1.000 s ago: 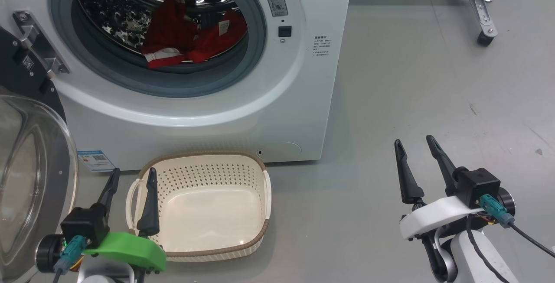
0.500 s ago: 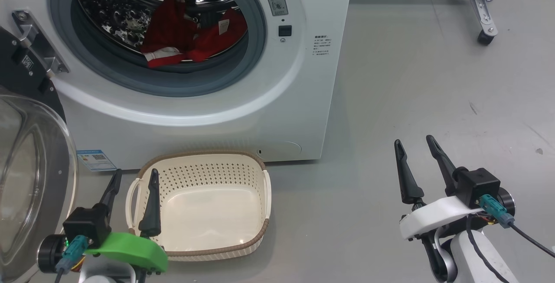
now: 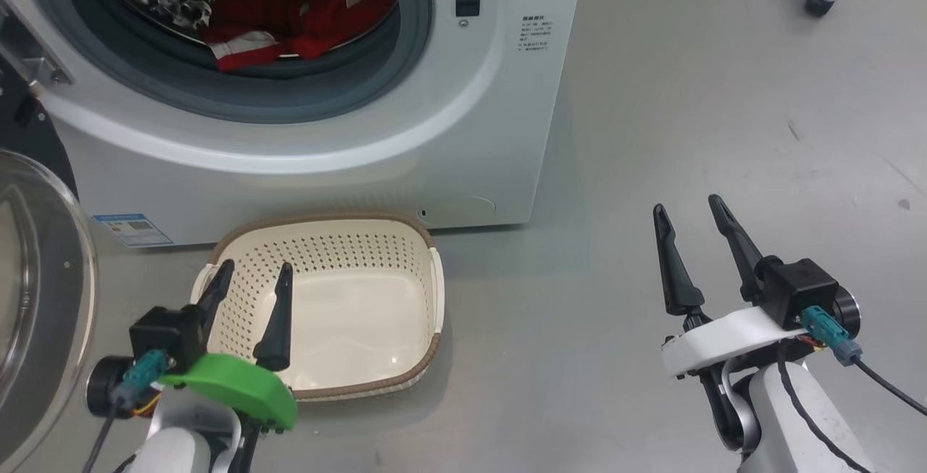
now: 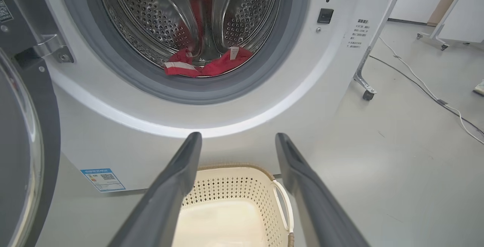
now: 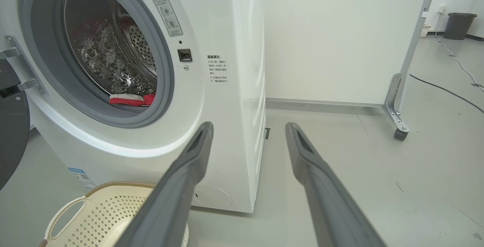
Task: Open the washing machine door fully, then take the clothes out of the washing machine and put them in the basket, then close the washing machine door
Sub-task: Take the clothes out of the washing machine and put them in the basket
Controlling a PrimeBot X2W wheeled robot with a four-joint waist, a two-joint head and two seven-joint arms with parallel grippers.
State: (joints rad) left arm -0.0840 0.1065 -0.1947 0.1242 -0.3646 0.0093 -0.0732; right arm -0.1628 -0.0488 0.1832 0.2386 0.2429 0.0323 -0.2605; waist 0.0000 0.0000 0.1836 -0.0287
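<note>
**Clothes of bright red soft fabric with white trim (image 3: 304, 31) lie at twelve o'clock from the left gripper (image 3: 256, 267)**

The red heap sits low in the perforated steel drum (image 4: 151, 24) of the big white front-loading washing machine (image 3: 326, 183). In the left wrist view its long axis runs nine to three o'clock across the drum mouth. It lies dead ahead there, in line with the gap between that gripper's two dark fingers.

From the right gripper (image 3: 686, 205) in the head view the clothes lie off at ten o'clock and well apart. I judge the left arm the nearer and the better aimed. Both grippers are spread wide and hold nothing.

The round door with its glossy black rim and clear glass bowl (image 3: 36, 292) stands swung out at nine o'clock of the drum, off the line of reach. The small cream perforated plastic basket with a brown woven-look rim (image 3: 319, 219) rests on the grey floor (image 3: 652, 96), just in front of the machine at six o'clock of the drum mouth. The left gripper hangs above its near left corner.

Writing:
- a blue label (image 3: 134, 229) with a QR code sits at the machine's lower left;
- a warning sticker (image 5: 163, 8) with a red triangle sits at two o'clock of the drum mouth;
- a block of small black text (image 3: 534, 31) sits to its right.

All of it is too small to read.
</note>
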